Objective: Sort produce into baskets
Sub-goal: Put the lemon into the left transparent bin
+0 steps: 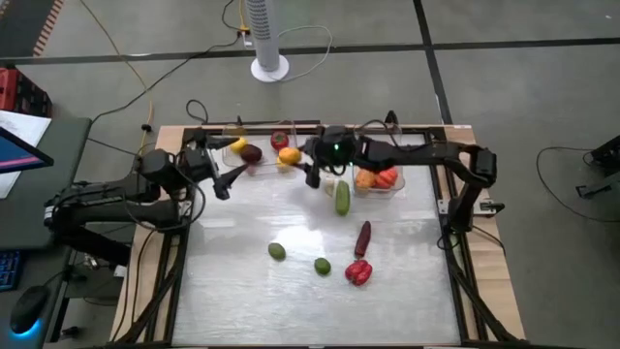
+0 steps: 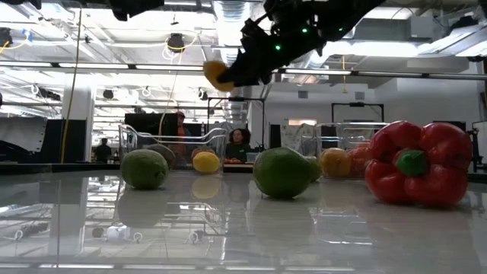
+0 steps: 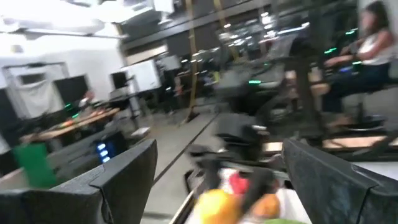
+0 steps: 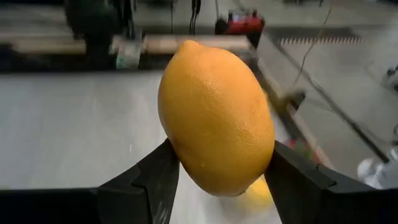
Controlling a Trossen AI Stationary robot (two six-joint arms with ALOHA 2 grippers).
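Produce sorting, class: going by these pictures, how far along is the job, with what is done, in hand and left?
Partly done. The left basket already holds a rounded yellow fruit and a dark fruit; the right basket holds orange and red pieces. In hand: the right gripper holds a lemon in the air. The left gripper is open and empty. Left on the table: cucumber, two limes, dark red vegetable, red pepper.

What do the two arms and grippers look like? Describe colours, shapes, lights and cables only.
Both arms are black, built of jointed segments. The right arm carries a small green light near its wrist, and thin dark cables loop behind both. The left gripper and the right gripper each have two broad, flat, matte dark fingers.
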